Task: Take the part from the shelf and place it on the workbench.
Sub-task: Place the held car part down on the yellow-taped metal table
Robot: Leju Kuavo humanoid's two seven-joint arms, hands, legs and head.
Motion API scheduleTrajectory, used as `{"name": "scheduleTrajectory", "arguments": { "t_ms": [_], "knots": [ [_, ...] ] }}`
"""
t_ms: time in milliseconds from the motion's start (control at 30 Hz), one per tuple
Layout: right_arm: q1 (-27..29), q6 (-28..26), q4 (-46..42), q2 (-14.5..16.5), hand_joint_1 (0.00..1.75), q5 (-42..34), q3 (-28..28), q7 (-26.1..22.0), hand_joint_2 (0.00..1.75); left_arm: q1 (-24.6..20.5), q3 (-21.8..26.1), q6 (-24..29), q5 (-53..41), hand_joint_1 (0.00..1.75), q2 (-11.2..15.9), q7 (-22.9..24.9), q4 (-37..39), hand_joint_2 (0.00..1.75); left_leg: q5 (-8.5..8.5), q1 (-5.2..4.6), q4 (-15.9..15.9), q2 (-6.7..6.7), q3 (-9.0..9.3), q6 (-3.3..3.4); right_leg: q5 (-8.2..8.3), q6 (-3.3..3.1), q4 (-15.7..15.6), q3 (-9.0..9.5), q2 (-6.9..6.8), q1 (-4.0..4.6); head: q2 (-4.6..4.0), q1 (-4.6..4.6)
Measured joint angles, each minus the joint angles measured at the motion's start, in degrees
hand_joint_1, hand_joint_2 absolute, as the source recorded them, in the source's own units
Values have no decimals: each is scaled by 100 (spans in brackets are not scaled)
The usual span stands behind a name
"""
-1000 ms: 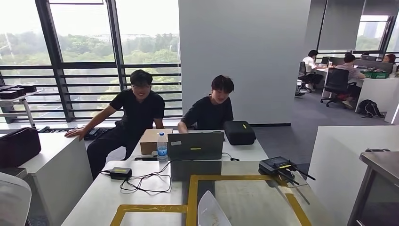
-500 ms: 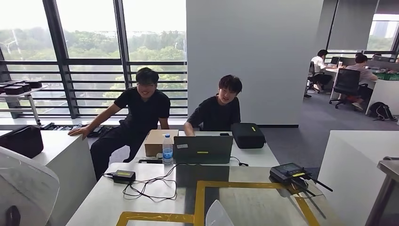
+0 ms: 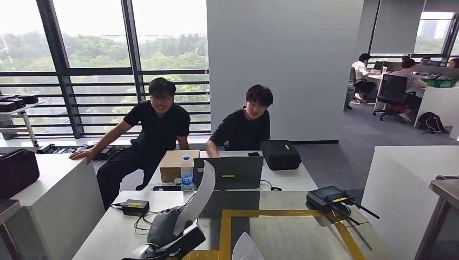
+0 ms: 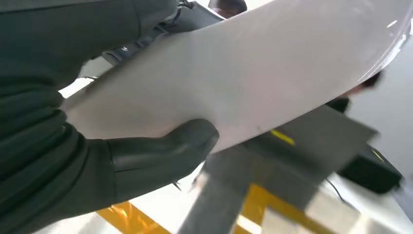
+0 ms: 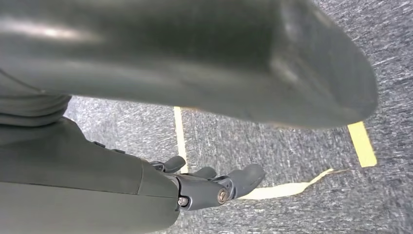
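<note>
1. Head view: worktop (image 3: 135, 230) with a yellow taped rectangle (image 3: 281, 206) lies directly ahead, likely the drop zone.
2. White curved part (image 3: 199, 197) is raised over the worktop's near left side, not yet set down.
3. Left robot hand (image 3: 165, 238) grasps it, thumb (image 4: 160, 156) underneath for support.
4. Right robot hand (image 5: 214, 187) hangs over the floor, fingers loosely apart, holding nothing.

Left robot hand (image 3: 172, 237) with white curved part (image 3: 201, 197) now over the workbench (image 3: 116, 227).
</note>
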Motion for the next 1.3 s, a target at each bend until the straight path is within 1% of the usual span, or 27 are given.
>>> {"name": "scheduleTrajectory", "arguments": {
  "t_ms": [33, 67, 133, 167, 233, 300, 433, 500, 567, 667, 800, 933, 1000, 1067, 1100, 1133, 1167, 1200, 1233, 1267, 1300],
  "knots": [
    [2, -2, 0, -1, 0, 2, 0, 27, 0, -4, -161, -5, -104, 175, -71, 4, 109, 175, -6, -6, -44, 5, 3, 19, 2, -2, 8, -13, 7, 6, -1, 2],
    [6, -1, 0, -2, 0, 7, 0, 45, 0, 4, -288, -21, -162, 175, -128, -13, 193, 175, 57, -8, -38, 6, 16, 33, 1, -18, 5, -16, 6, 11, 0, 7],
    [17, 14, 0, -3, 0, 27, 0, 46, 0, 4, -454, -62, -199, 175, -195, -83, 323, 175, 85, -12, -45, 1, 10, 37, 14, -71, -18, -5, 4, 17, 0, 13],
    [22, 24, 0, -2, 0, 39, 0, 32, 0, 1, -520, -84, -219, 175, -215, -125, 375, 175, 83, -15, -45, -6, 10, 49, 14, -69, -36, 6, -1, 18, 0, 15],
    [23, 36, 0, -2, 0, 51, 0, -8, 0, 0, -638, -106, -278, 87, -244, -177, 452, 175, 77, -17, -47, -23, 14, 75, 11, -44, -67, 32, -15, 19, 0, 18],
    [15, 46, 0, -3, 0, 59, 0, -50, 0, 0, -747, -107, -345, 0, -262, -180, 512, 175, 71, -18, -47, -32, 15, 92, 10, 2, -88, 48, -25, 18, -1, 22],
    [16, 68, 0, -3, 0, 95, 0, -194, 0, 0, -878, -69, -438, 0, -267, 36, 594, 0, 64, -21, -47, -33, 17, 103, 7, 84, -103, 56, -32, 14, 0, 24],
    [16, 68, 0, -5, 0, 116, 0, -245, 0, 0, -909, -63, -459, 0, -265, 238, 632, 0, 63, -22, -50, -34, 20, 104, 6, 102, -104, 56, -35, 14, -1, 24],
    [15, 61, 0, -7, 0, 129, 0, -247, 0, 0, -914, -12, -447, 0, -256, 415, 659, 0, 63, -22, -57, -34, 24, 104, 6, 106, -103, 56, -36, 15, -1, 24],
    [16, 33, 0, -7, 0, 137, 0, -175, 0, -12, -906, 223, -335, 0, -233, 519, 672, 0, 64, -27, -68, -35, 34, 102, 7, 108, -104, 56, -37, 10, -1, 23],
    [14, -6, 0, -5, 0, 110, -15, -60, 0, -77, -851, 685, -229, 0, -214, 401, 626, 0, 65, -42, -70, -39, 37, 102, 7, 113, -103, 55, -40, -6, 0, 23],
    [16, -32, 0, 2, 0, 99, -42, 14, 0, -209, -744, 1056, -164, 0, -213, 174, 395, 0, 61, -53, -67, -42, 36, 112, 6, 128, -103, 56, -40, -18, -1, 23],
    [16, -33, 0, 8, 0, 94, -49, 6, 0, -282, -706, 1158, -167, 0, -214, 117, 229, 0, 63, -69, -67, -44, 36, 136, 13, 152, -111, 57, -39, -33, -1, 23],
    [17, -35, 0, 11, 0, 89, -66, -17, 0, -332, -676, 1221, -190, 0, -219, 84, 25, 0, 116, -48, -120, -33, 56, 183, 12, 189, -105, 59, -40, -31, -1, 21],
    [19, -38, 0, 13, 0, 87, -78, -37, 0, -347, -666, 1260, -223, 0, -224, 73, -111, 0, 156, -27, -162, -22, 70, 215, -58, 208, -26, 25, -51, -29, 0, 24],
    [18, -42, 0, 16, 0, 86, -91, -61, 0, -356, -660, 1293, -272, 0, -229, 78, -265, 0, 192, -3, -204, -10, 81, 241, -194, 227, 161, -55, -63, -30, 0, 26],
    [17, -46, 0, 19, 0, 83, -107, -83, 0, -359, -657, 1314, -331, 0, -232, 92, -436, 0, 213, 9, -227, 2, 84, 256, -385, 246, 462, -184, -79, -48, 0, 29],
    [16, -51, 0, 21, 0, 78, -122, -101, 0, -351, -656, 1324, -394, 0, -233, 117, -612, 0, 221, 13, -235, 9, 78, 266, -586, 271, 840, -346, -88, -64, 0, 33],
    [16, -55, 0, 23, 0, 73, -137, -112, 0, -331, -656, 1323, -450, 0, -230, 141, -786, 0, 224, 16, -232, 15, 69, 262, -727, 296, 1196, -494, -91, -86, -1, 34],
    [17, -57, 0, 23, 0, 68, -150, -114, 0, -304, -656, 1318, -491, 0, -224, 161, -954, 0, 226, 22, -226, 21, 62, 252, -774, 321, 1415, -578, -96, -110, -1, 34],
    [19, -58, 0, 22, 0, 67, -160, -116, 0, -276, -656, 1313, -535, 0, -217, 187, -1116, 0, 227, 37, -214, 25, 51, 232, -708, 349, 1420, -561, -105, -135, -1, 35]
  ]
}}
